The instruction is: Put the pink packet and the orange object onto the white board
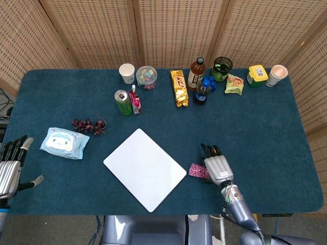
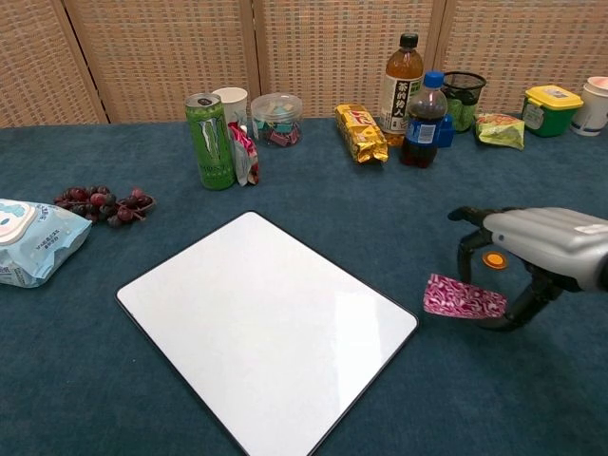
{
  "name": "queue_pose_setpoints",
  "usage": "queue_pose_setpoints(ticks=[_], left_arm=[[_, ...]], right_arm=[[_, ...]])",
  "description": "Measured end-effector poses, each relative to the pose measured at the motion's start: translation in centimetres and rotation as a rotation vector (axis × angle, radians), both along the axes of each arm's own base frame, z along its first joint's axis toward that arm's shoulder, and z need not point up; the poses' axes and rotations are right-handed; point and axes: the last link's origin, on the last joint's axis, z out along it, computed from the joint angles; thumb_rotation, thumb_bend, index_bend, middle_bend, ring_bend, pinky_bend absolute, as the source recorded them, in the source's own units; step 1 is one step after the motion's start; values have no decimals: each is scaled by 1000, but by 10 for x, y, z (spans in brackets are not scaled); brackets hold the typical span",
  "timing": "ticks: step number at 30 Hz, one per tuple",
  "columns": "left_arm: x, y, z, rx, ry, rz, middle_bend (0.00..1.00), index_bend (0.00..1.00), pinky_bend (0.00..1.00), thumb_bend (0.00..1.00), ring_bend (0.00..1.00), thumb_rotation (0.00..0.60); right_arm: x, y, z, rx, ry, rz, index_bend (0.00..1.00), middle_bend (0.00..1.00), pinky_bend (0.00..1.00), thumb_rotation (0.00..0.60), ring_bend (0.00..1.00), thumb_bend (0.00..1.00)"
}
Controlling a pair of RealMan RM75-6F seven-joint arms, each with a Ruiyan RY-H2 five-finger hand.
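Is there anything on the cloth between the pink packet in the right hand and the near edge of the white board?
Nothing; in the chest view only bare blue cloth separates the pink packet, held by the right hand, from the white board.

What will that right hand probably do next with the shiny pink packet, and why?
Probably carry it a little further left and set it down on the white board. The right hand holds the pink packet just beside the board's right corner, not yet over it, and the orange object lies behind on the cloth.
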Motion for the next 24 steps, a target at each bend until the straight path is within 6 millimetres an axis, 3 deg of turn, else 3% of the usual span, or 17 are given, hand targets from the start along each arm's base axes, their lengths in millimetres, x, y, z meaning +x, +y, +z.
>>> queue_pose_setpoints(ticks=[5, 10, 11, 12, 15, 19, 24], left_arm=[[-1, 2, 2, 2, -6, 9, 0, 0, 0, 0, 0, 600], [-3, 4, 2, -2, -8, 20, 0, 0, 0, 0, 0, 600], [-4, 5, 2, -3, -8, 22, 0, 0, 0, 0, 0, 600], [-4, 5, 2, -3, -8, 23, 0, 0, 0, 0, 0, 600], [-4, 6, 3, -2, -9, 26, 0, 0, 0, 0, 0, 600], [-6, 8, 4, -3, -12, 35, 0, 0, 0, 0, 0, 600], [-7, 10, 5, -2, -12, 40, 0, 0, 0, 0, 0, 600]], right_arm=[[37, -8, 0, 11, -18, 58, 482, 0, 0, 600, 0, 260], [76, -10, -15, 50, -22, 97, 468, 0, 0, 600, 0, 260], [81, -9, -20, 62, -25, 94, 418, 0, 0, 600, 0, 252], [89, -8, -26, 80, -24, 93, 306, 0, 0, 600, 0, 209], [107, -7, -46, 120, 4, 103, 13, 0, 0, 600, 0, 21], [122, -10, -66, 136, 38, 108, 0, 0, 0, 600, 0, 0], [124, -18, -65, 99, 51, 121, 0, 0, 0, 600, 0, 0]])
